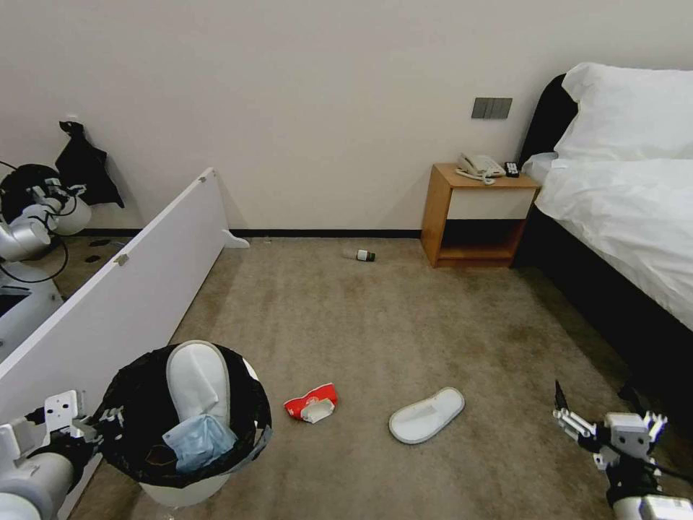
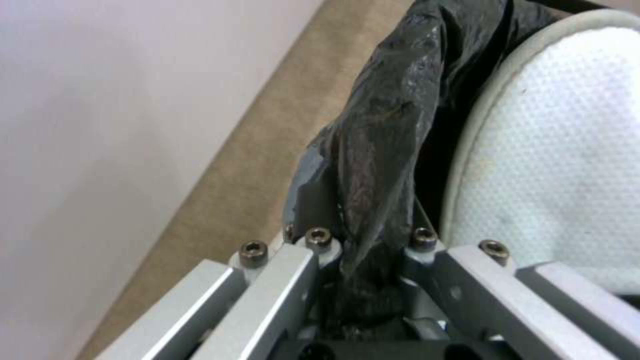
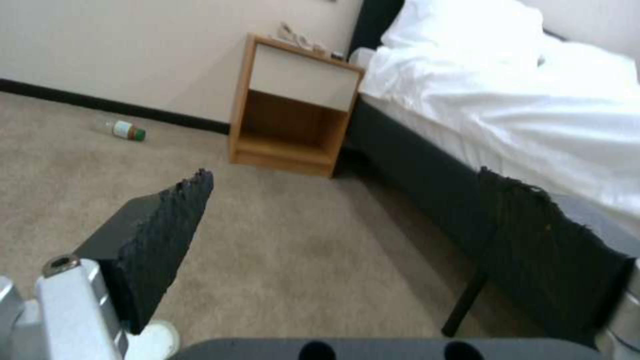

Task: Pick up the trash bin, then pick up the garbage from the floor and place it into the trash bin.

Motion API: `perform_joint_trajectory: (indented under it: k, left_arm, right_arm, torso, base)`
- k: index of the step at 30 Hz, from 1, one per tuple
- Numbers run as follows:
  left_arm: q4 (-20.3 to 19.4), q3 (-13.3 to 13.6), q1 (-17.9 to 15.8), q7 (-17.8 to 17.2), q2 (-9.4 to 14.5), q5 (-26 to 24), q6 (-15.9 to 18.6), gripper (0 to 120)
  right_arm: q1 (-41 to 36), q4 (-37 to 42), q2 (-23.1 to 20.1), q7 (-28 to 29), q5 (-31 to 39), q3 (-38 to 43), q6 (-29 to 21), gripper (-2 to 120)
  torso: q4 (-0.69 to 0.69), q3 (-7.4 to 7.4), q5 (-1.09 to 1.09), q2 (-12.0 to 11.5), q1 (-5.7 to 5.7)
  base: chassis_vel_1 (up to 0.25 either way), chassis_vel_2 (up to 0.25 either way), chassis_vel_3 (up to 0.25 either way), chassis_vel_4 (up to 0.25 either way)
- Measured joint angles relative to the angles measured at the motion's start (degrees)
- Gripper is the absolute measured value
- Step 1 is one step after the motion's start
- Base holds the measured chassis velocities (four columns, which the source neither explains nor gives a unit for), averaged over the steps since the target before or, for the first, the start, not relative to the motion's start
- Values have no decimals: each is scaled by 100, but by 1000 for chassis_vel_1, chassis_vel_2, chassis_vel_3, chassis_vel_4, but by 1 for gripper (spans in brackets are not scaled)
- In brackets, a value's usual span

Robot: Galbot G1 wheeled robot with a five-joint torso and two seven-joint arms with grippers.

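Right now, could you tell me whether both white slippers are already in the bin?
No: one slipper stands in the bin, while the other slipper lies on the carpet.

No legible text, brand, number or sign. Red-and-white packet (image 1: 311,403) on floor: markings too small to read. Green-capped bottle (image 1: 360,255) near far wall: label unreadable. Telephone (image 1: 479,167) on nightstand: keys indistinct.
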Motion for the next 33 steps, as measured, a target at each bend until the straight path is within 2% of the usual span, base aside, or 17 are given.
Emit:
perform_joint_trajectory:
  k: [3, 7, 21, 33]
  left_arm:
    - [40, -96, 26, 37, 2, -34, 0, 4]
    - [103, -142, 8, 54, 2, -72, 0, 4]
    - [180, -81, -31, 48, -45, -104, 0, 4]
    - [96, -114, 13, 40, -68, -157, 0, 4]
  right_arm:
    - [105, -83, 191, -72, 29, -17, 108, 100]
    - [121, -89, 263, -159, 52, -76, 174, 100]
    - [100, -129, 247, -242, 108, -117, 213, 100]
    - [98, -85, 185, -247, 155, -121, 198, 100]
  torso:
    - [3, 0, 0, 0, 0]
    - [0, 0, 0, 0, 0]
    - [0, 0, 1, -1, 0]
    - [0, 1, 1, -1, 0]
  base:
    - [0, 0, 0, 0]
    - [0, 0, 0, 0]
    - [0, 0, 0, 0]
    - [-19, 19, 15, -15]
